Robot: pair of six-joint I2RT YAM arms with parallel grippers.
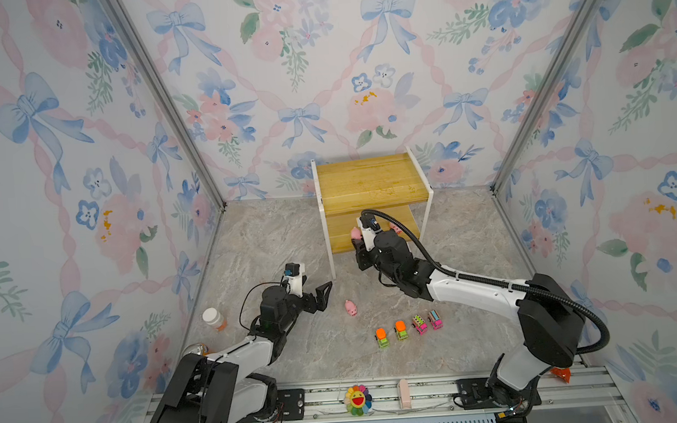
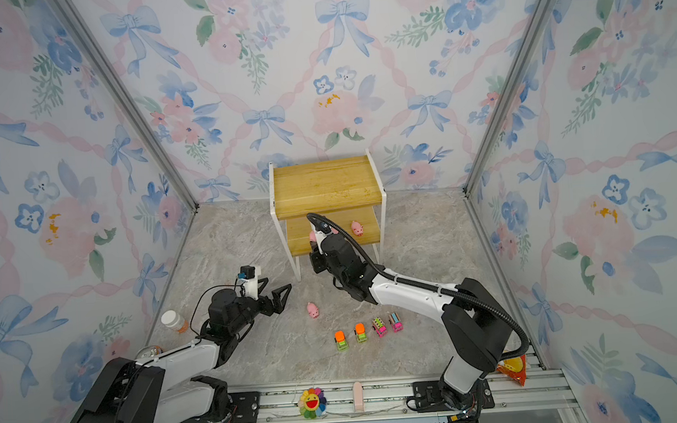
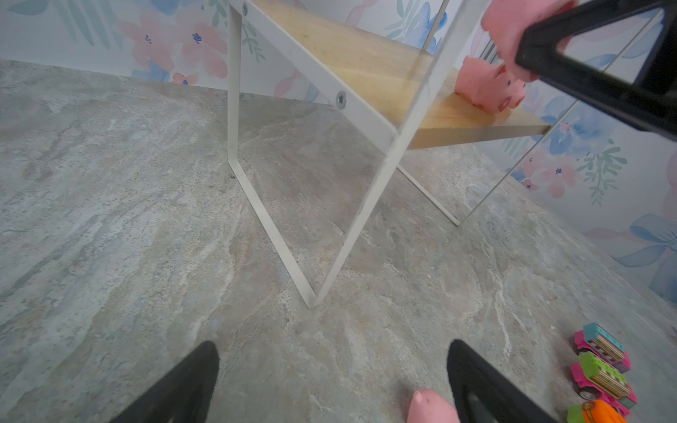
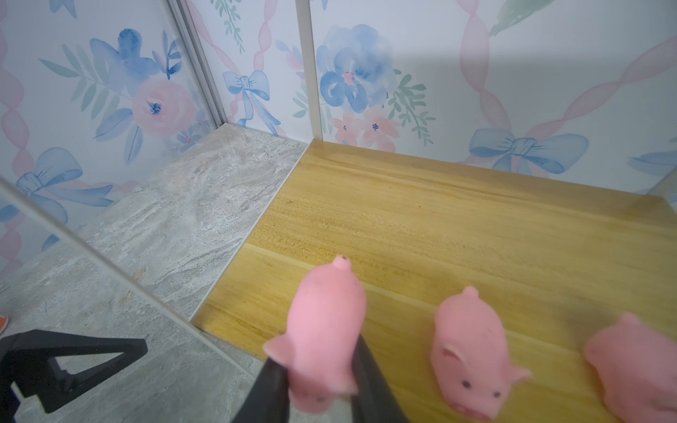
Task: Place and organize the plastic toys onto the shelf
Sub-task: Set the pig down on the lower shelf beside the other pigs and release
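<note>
The shelf point(image 1: 371, 182) point(image 2: 325, 185) stands at the back wall. My right gripper point(image 4: 318, 381) point(image 1: 357, 241) is shut on a pink pig point(image 4: 322, 329) just over the front left corner of the lower board point(image 4: 439, 227). Two more pigs point(image 4: 469, 351) point(image 4: 637, 370) stand on that board beside it. My left gripper point(image 1: 321, 296) point(image 3: 333, 366) hangs open and empty above the floor, left of a fourth pig point(image 1: 351, 307) point(image 3: 432, 406). Two orange-topped trucks point(image 1: 381, 337) point(image 1: 401, 330) and two pink trucks point(image 1: 419, 324) point(image 1: 435, 319) sit in a row on the floor.
A white-capped orange bottle point(image 1: 214, 319) lies near the left wall beside my left arm. On the front rail sit a rainbow flower plush point(image 1: 357, 399) and a pink block point(image 1: 403, 394). An orange packet point(image 1: 561, 373) lies to the right of the right arm's base.
</note>
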